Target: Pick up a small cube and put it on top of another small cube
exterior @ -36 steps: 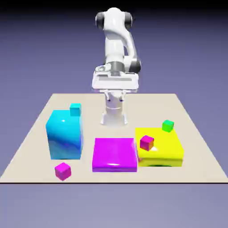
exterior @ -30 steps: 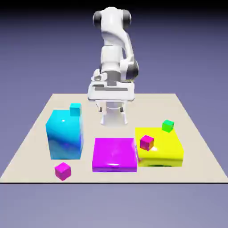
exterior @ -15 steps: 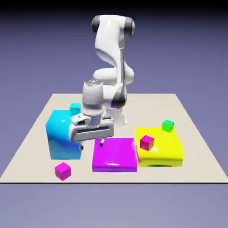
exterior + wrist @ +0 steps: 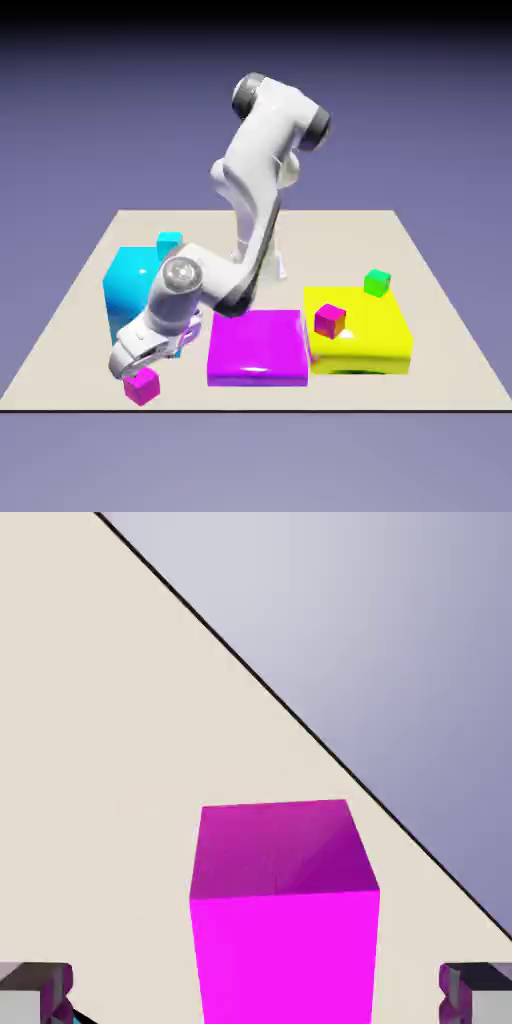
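Note:
The small cube (image 4: 144, 387), plain magenta, sits on the table near the front edge at the exterior view's left. My gripper (image 4: 134, 371) has come down right over it, hand tilted, fingers on either side of its top. In the hand view the small cube (image 4: 285, 912) fills the lower middle, standing between the two grey fingertips (image 4: 36, 990). The gripper (image 4: 256, 994) is open, with a clear gap on both sides of the cube, and is not touching it. Another small magenta cube (image 4: 329, 320) with an orange-tinted side rests on the yellow block (image 4: 372, 335).
A tall cyan block (image 4: 135, 285) stands just behind the hand, with a small teal cube (image 4: 168, 243) at its top. A flat magenta block (image 4: 257, 346) lies to the right. A small green cube (image 4: 376, 282) sits by the yellow block's far corner. The table edge (image 4: 300, 720) runs close.
The arm swung from above the table's middle down toward the exterior view's lower left, and the hand now sits around the small magenta cube. The jaws stayed open. No cube moved.

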You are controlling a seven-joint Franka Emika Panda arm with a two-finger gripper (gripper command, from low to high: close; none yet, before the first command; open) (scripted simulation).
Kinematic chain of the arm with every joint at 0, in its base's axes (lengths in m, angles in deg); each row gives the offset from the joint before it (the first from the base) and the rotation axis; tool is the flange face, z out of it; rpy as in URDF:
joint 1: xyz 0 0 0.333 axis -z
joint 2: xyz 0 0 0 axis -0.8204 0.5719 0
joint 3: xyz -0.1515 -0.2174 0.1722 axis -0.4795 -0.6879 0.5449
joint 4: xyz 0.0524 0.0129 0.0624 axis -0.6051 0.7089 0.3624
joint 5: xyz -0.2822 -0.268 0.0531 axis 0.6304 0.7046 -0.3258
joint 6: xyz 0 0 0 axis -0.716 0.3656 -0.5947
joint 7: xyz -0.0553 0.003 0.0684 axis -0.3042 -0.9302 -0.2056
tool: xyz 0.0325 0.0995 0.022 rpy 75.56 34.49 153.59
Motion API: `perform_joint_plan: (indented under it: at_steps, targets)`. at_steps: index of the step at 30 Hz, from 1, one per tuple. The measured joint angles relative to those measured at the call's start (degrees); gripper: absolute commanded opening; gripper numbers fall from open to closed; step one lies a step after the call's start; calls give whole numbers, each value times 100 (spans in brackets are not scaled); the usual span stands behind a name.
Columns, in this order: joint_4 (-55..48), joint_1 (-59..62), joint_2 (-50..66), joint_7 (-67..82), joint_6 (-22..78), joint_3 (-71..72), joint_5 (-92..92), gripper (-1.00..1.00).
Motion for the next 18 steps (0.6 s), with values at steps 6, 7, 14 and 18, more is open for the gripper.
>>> perform_joint_plan:
  at_steps: [6,7,14,18]
  targets:
    - [0,-2,-2,4,8,-1,-5,-100]
    - [-9,-166,-210,-32,246,-148,90,-100]
    - [411,-225,-1458,-716,879,1080,448,-100]
    - [693,-202,-2179,-1087,1202,1910,809,-100]
